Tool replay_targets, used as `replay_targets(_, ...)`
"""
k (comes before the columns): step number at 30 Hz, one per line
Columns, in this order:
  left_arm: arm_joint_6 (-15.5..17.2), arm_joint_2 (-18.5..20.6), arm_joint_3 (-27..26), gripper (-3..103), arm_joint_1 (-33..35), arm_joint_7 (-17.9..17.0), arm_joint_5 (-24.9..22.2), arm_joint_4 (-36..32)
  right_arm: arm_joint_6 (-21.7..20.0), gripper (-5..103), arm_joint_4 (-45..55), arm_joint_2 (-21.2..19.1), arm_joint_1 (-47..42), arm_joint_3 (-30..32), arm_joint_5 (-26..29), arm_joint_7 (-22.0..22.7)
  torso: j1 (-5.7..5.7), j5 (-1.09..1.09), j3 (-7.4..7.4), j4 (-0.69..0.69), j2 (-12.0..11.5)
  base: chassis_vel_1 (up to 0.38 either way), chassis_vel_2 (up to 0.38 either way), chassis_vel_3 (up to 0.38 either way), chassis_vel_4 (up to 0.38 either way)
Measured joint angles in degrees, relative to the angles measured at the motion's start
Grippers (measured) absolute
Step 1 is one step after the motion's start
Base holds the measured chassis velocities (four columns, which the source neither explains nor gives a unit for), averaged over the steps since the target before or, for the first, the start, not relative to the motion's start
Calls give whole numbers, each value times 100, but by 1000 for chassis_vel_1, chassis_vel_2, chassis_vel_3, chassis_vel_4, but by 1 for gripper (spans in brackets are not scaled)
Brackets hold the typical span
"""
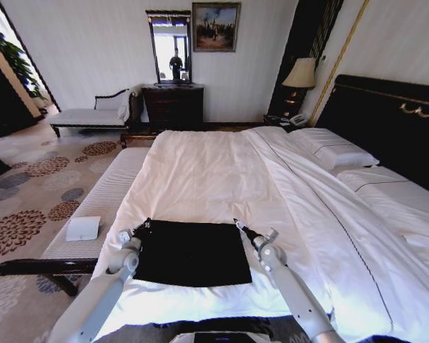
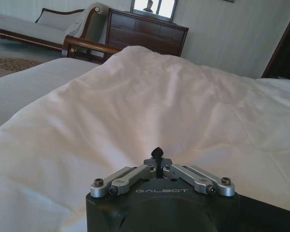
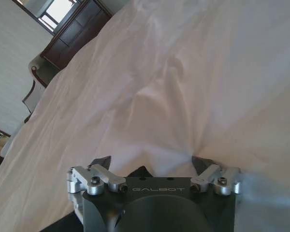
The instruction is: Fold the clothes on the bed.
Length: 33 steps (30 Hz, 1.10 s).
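Pinching my left gripper (image 1: 144, 223) shut at the far-left corner of the black T-shirt (image 1: 191, 251) on the white bed (image 1: 200, 171), my right gripper (image 1: 239, 224) spread; I'd lift both corners evenly.

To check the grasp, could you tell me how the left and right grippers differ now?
The left gripper has its fingers closed together, while the right gripper has them spread wide. The left sits at the far left corner of the black T-shirt, the right at its far right corner. Both lie low on the bed.
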Motion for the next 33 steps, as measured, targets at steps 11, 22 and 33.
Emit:
replay_targets(11, 17, 7, 27, 1, -20, -27, -1, 14, -75, 57, -65, 69, -67, -36, 3, -12, -1, 0, 0, 0, 0, 0, 0, 0, 0)
replay_targets(22, 52, -31, 23, 1, -55, -110, -45, 53, -98, 15, 81, 113, -92, -47, 148, 121, 0, 2, 0, 2, 0, 0, 0, 0, 0)
replay_targets(33, 63, -41, -21, 1, 11, -133, -53, -38, -103, 0, 347, 104, -217, 2, 132, 204, 0, 1, 0, 2, 0, 0, 0, 0, 0)
